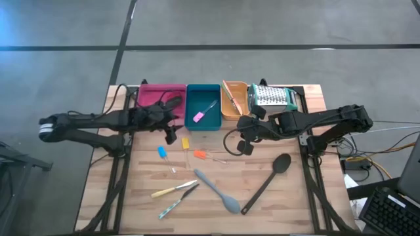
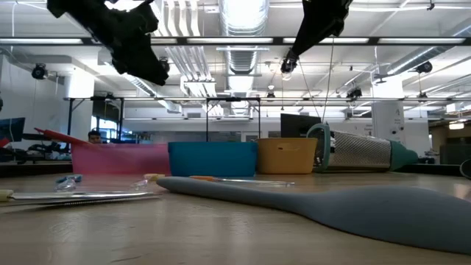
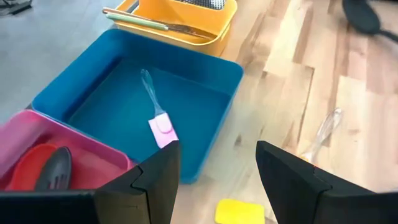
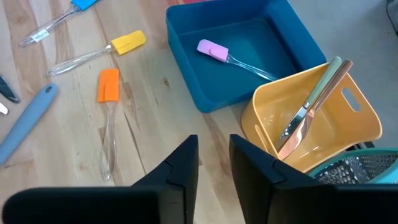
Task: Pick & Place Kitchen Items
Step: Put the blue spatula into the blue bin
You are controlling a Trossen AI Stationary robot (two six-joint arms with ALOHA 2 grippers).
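3 trays (image 1: pixel 203 124) line the far edge; bare wood lies right of the black spoon (image 1: pixel 267 183) (long, dark). Left gripper (image 1: pixel 172 134) spread, empty; right gripper (image 1: pixel 244 145) narrowly parted, empty.

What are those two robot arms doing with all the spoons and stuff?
They are sorting kitchen tools into trays. The pink tray holds a red spatula and a black spoon, the teal tray a pink-headed spatula, the orange tray two utensils. The left gripper hovers open near the teal tray. The right gripper hovers empty beside the orange tray. More tools, like the grey spoon and a long black spoon, lie on the table.
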